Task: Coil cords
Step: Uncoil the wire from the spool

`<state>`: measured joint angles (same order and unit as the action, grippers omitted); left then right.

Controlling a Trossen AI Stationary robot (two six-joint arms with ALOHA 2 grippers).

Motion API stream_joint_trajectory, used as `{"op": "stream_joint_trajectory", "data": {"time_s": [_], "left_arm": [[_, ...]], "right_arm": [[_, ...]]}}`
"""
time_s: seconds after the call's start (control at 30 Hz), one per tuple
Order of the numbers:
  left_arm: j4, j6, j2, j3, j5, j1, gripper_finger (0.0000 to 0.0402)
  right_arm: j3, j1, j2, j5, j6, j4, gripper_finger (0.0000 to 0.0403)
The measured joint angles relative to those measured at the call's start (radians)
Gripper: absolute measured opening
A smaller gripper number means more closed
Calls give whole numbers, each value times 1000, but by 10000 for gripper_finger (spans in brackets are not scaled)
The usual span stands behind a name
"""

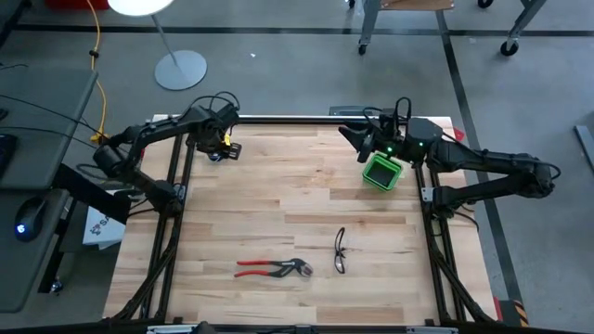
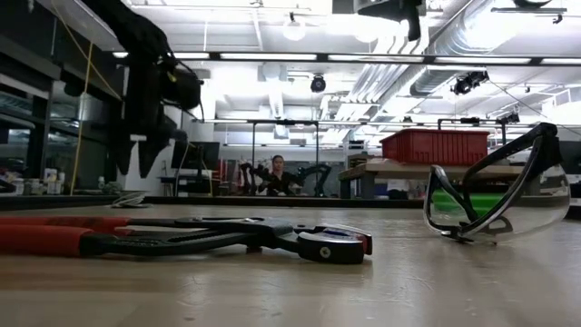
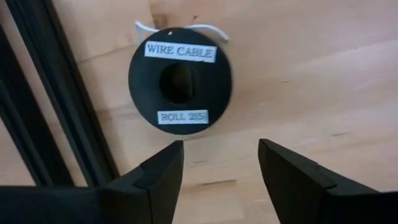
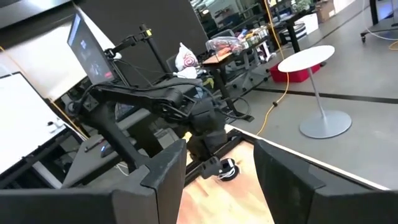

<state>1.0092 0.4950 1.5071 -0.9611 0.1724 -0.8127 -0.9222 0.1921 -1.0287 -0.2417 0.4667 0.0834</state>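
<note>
A black spool (image 3: 180, 84), labelled as wire cable, lies flat on the wooden table at its far left, beside a black frame rail (image 3: 56, 93). A short loop of the thin white cord (image 3: 208, 28) shows at the spool's edge. My left gripper (image 3: 221, 146) hangs over the table, pointing down, open, with its fingertips a little short of the spool and nothing between them. My right gripper (image 4: 217, 149) is raised at the table's far right above a green container (image 1: 380, 172). It is open and empty, and points level toward the left arm (image 4: 180, 102).
Red-handled pliers (image 1: 274, 269) lie near the table's near edge, with clear safety glasses (image 1: 340, 250) to their right. Bare wood lies between them and the arms. Black frame struts run along both sides of the table.
</note>
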Motion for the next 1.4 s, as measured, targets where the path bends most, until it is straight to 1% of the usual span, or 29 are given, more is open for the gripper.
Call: {"op": "stream_joint_trajectory", "data": {"time_s": [0.2,0.37,0.5,1.03,1.13,1.2,1.3,1.4], "left_arm": [[-78,-10,34,0,35,1,207],[-115,-86,56,0,53,-4,207],[-129,-115,80,0,58,-9,207],[-142,-106,212,0,60,-11,203],[-142,-105,201,0,52,3,174],[-143,-105,180,0,52,16,137],[-139,-105,136,0,62,32,68],[-134,-104,67,-3,86,41,22]], "right_arm": [[0,0,2,0,3,-7,181],[0,0,2,0,3,-12,181],[0,0,2,0,3,-13,181],[0,-1,2,0,3,-12,181],[1,-1,2,0,3,-12,181],[1,-1,2,0,3,-12,181],[1,-1,3,0,-2,-12,181],[2,-1,14,0,-25,-12,181]]}}
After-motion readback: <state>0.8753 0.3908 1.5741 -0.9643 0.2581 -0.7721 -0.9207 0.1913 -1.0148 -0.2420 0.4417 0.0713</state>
